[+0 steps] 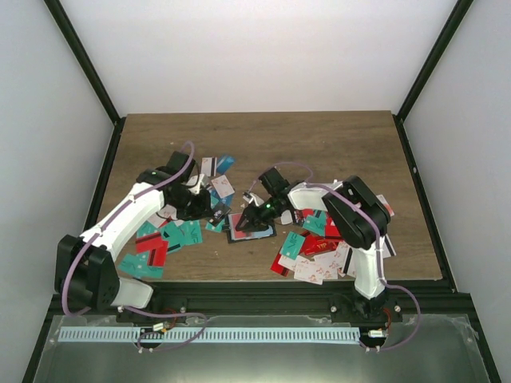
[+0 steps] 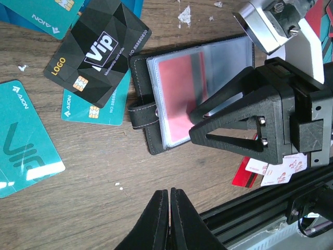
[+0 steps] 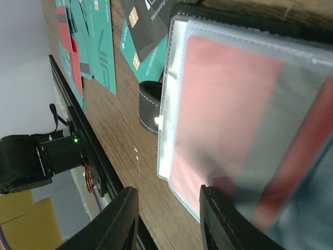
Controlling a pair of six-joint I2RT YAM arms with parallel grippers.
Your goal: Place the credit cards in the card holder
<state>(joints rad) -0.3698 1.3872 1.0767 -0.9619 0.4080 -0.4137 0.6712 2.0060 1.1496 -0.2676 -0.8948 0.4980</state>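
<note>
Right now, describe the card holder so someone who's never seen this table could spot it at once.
On the wooden table, look between the two scattered heaps of credit cards. The card holder lies open there, a red card showing through its clear sleeves. Unlike the flat black VIP card beside it, it has a stitched black cover with a strap.

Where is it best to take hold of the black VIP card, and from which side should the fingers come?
The corner by the word LOGO of the black VIP card. The card rests on a teal card, so this corner probably stands slightly off the wooden table. Come from that bare-wood side, low, one finger sliding underneath.
</note>
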